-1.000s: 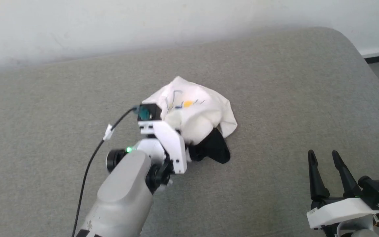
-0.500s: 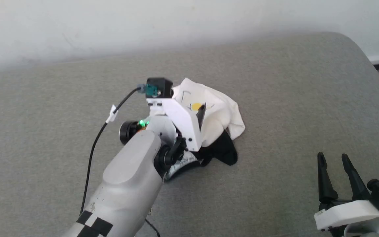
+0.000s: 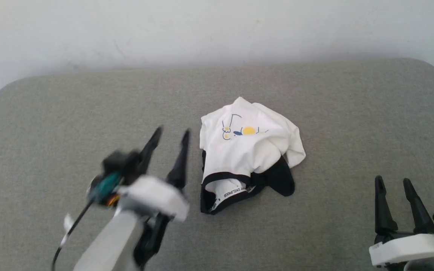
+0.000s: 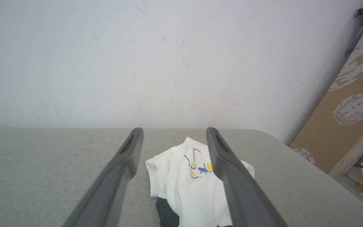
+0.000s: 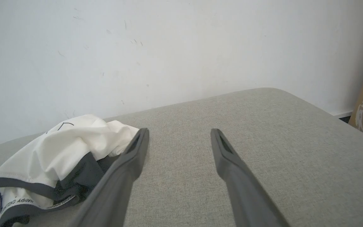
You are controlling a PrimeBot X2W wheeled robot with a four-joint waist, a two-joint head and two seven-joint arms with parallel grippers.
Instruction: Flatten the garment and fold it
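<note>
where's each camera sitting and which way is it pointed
Head view: on the head, looking forward and down at the garment on the grey cushion; left end effector and right end effector show, both open.
Left wrist view: on the left wrist, facing the wall along its own fingers, garment between them.
Right wrist view: on the right wrist, facing the wall along its own fingers, garment at left.
Shared by all: garment and cushion.

garment (image 3: 251, 150): soft white cloth, matt, creased, black trim | cushion (image 3: 51, 124): grey woven fabric, matt | gripper fingers (image 5: 121, 176): dark matt plastic | wall (image 4: 106, 63): matt white, scuffed
</note>
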